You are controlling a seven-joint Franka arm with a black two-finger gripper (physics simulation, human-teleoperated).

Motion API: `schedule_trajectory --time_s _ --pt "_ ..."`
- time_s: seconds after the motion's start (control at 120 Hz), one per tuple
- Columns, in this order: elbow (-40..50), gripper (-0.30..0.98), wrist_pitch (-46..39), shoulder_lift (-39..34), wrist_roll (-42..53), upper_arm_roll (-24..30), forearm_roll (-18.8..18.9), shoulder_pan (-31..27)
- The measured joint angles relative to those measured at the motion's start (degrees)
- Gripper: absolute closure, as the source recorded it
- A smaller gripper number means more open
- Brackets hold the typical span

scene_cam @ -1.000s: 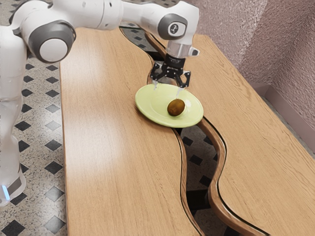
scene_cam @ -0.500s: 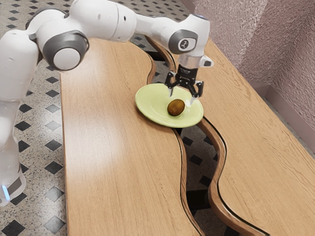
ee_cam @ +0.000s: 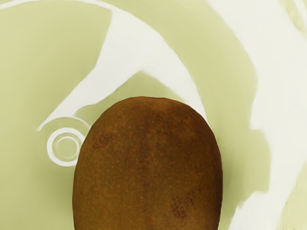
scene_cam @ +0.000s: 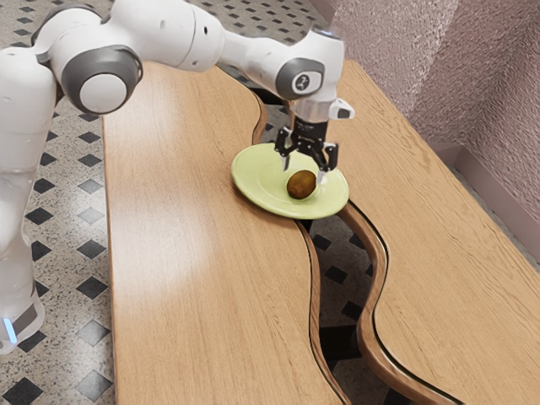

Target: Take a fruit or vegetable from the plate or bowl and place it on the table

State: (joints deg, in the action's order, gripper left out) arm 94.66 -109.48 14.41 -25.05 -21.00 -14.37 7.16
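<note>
Pictured on a pale green plate, a kiwi-like fruit, egg-shaped and brown, lying a little off the plate's center, toward the rim at the exterior view's right. Shown close up in the wrist view: a smooth, broadly rounded end, deep brown at the crown and warming to olive-brown lower down, flecked all over with fine reddish-orange specks and marked by two darker, rust-colored blotches, one near the shoulder and one farther along the body. Poised low over the plate, a black gripper at the end of a white arm, jaws spread apart, with one fingertip to each side of the fruit's upper part in the exterior view. Impossible to tell: any contact between fingertips and skin. Around the fruit, glossy green glaze with broad white reflections. Beneath the plate, a wooden table split lengthwise by a winding gap, with the plate set across that gap, between the two long edges and closer to the short edge at the exterior view's top.
</note>
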Motion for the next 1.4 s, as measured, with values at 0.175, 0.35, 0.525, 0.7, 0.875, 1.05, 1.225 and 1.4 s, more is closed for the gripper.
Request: schedule_trajectory --time_s 0.175,0.35,0.525,0.7,0.875,1.05,1.225,1.4 --pt "1.0 0.0 -0.7 0.3 1.6 0.0 -0.9 -0.8" --pt "0.8 0.02 -1.8 1.9 2.6 1.3 -1.4 -0.9" --pt "0.8 0.09 -3.2 2.7 3.1 1.6 -1.6 -1.1" --pt "0.8 0.41 -4.1 2.9 3.0 1.7 -1.2 -1.1" --pt "-0.8 0.38 -4.5 1.4 1.8 1.6 1.1 -0.2" --pt "-15.6 0.36 -5.4 8.9 0.1 8.8 3.5 3.2" --pt "-18.8 0.22 -7.1 10.8 -2.0 12.4 5.1 3.3" --pt "-18.5 0.07 -7.3 2.4 -6.0 12.2 4.3 1.7"
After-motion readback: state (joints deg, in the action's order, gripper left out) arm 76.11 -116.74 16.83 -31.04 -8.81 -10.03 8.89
